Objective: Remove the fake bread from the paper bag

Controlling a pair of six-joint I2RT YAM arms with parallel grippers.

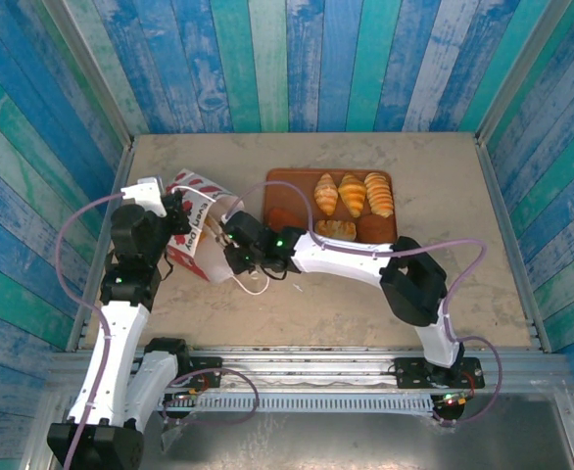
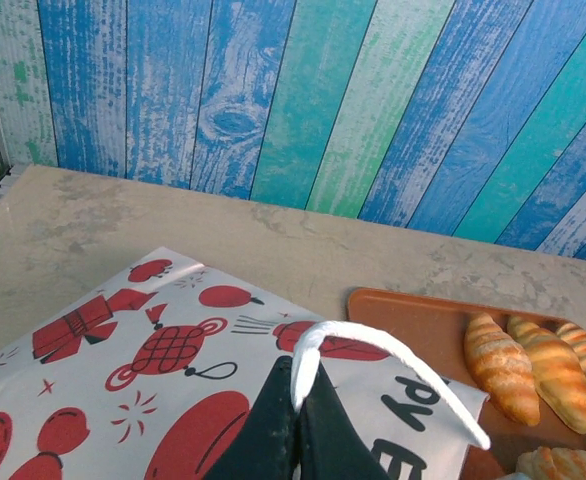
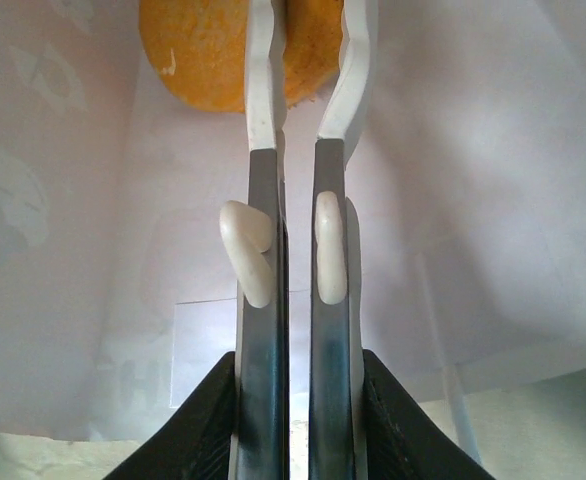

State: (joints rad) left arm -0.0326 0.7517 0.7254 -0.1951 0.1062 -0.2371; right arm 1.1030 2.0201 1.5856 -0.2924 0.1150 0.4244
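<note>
The paper bag (image 1: 194,230), white with red patterns, lies on its side at the table's left, mouth toward the tray. My left gripper (image 1: 174,211) is shut on its white cord handle (image 2: 373,345); in the left wrist view the black jaws (image 2: 298,378) pinch the cord over the bag (image 2: 153,350). My right gripper (image 1: 230,245) reaches into the bag's mouth. Inside the bag (image 3: 493,200), its long white-tipped fingers (image 3: 261,100) stand close together, pinching a golden-orange piece of fake bread (image 3: 203,55); the gripper (image 3: 295,40) is shut on it. More fake bread (image 1: 352,194) lies on the tray.
A flat brown tray (image 1: 282,181) sits right of the bag, carrying three croissants in a row (image 2: 498,365) and a further pastry (image 1: 336,229) in front. Blue-green plank walls enclose the table on three sides. The right arm's body crosses the table's middle.
</note>
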